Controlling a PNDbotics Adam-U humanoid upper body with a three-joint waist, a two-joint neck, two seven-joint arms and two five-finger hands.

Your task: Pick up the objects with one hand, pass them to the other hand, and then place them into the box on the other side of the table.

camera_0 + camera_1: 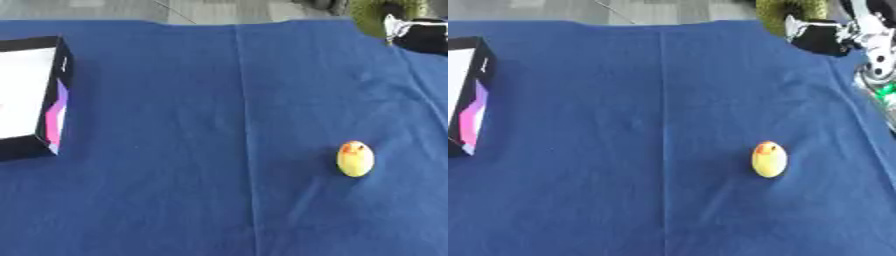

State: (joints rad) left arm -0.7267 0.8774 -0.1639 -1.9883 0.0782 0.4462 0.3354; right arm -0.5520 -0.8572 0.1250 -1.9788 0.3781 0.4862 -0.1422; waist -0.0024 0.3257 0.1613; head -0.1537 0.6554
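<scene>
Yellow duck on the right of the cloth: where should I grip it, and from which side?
Grip the yellow duck across its rounded body, below the orange-marked top. Probably come from above on the robot's right: it stands alone on the blue cloth, clear all around, far from the box at left.

1. The tablecloth (175, 200) under my reach is blue cloth — matt, with soft creases and one long fold line.
2. The duck (355, 159) looks like smooth yellow rubber or plastic, with a slight sheen.
3. The box (54, 100) looks like cardboard — black walls, a white inside, a glossy purple-printed side.
</scene>
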